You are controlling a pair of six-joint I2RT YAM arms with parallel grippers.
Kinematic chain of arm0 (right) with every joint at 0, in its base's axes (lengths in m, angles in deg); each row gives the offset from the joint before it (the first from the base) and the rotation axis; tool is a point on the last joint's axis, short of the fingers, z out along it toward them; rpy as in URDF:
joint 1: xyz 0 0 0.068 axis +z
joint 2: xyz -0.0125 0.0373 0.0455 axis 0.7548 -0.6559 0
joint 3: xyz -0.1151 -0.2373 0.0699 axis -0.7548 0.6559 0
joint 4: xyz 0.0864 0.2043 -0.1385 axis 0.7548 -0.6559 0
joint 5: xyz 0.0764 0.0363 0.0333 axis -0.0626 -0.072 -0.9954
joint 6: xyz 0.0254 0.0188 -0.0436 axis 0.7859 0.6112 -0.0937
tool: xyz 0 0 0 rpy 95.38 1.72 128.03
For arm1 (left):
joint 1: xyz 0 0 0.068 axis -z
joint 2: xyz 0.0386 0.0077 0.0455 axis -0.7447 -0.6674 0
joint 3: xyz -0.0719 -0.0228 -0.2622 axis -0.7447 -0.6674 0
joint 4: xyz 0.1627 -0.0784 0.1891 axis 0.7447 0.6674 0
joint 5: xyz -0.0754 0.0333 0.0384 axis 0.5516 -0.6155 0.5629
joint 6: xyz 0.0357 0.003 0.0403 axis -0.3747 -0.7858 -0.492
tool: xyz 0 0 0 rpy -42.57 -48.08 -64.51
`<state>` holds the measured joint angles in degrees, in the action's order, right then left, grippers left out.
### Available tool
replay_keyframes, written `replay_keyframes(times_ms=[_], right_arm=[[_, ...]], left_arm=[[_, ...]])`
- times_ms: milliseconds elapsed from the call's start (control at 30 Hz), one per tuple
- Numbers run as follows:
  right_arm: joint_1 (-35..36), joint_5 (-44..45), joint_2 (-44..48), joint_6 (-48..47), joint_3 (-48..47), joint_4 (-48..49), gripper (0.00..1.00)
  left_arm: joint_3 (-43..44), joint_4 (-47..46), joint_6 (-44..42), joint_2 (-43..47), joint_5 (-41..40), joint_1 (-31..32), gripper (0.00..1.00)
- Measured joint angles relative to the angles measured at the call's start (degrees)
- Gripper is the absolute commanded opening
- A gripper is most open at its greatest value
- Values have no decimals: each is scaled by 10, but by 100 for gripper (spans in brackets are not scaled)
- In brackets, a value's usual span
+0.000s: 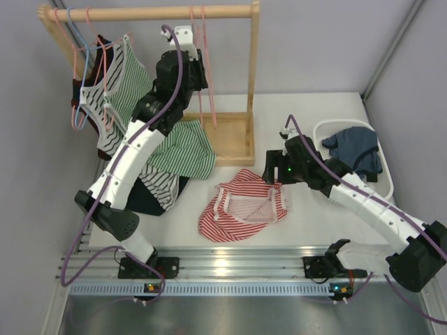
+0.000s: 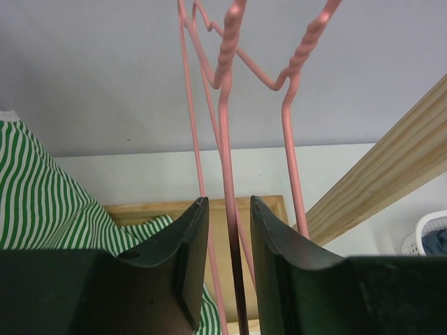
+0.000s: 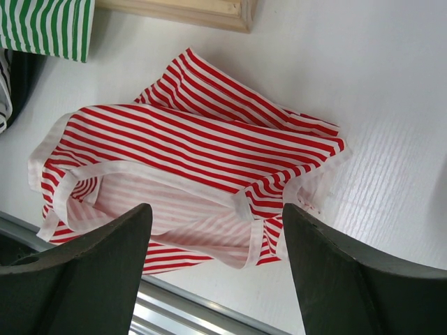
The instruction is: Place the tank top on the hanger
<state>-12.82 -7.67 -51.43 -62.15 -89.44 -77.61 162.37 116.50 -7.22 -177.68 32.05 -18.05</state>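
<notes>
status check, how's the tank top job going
Left gripper closing, straddling pink hanger on rack. Right gripper open above tank top, lying on table. Second pink hanger close alongside.

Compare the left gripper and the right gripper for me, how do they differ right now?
The left gripper is up at the wooden rack; the right gripper hangs low over the table. The left gripper's fingers stand close on either side of the hanger, seemingly not pinching it; the right gripper's are spread wide above the tank top. Both have dark fingers and grip nothing yet.
</notes>
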Motion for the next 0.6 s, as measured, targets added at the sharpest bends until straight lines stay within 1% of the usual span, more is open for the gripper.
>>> replay_keyframes(times_ms=[200, 333, 433, 600], right_arm=[[0, 1, 0, -2, 0, 0, 75], [0, 2, 0, -2, 0, 0, 75], [0, 2, 1, -2, 0, 0, 75], [0, 4, 1, -2, 0, 0, 75]], left_arm=[[24, 4, -9, -19, 2, 0, 34], [43, 10, -10, -38, 2, 0, 32], [44, 14, -11, -42, -1, 0, 27], [46, 21, -11, -43, -18, 0, 25]])
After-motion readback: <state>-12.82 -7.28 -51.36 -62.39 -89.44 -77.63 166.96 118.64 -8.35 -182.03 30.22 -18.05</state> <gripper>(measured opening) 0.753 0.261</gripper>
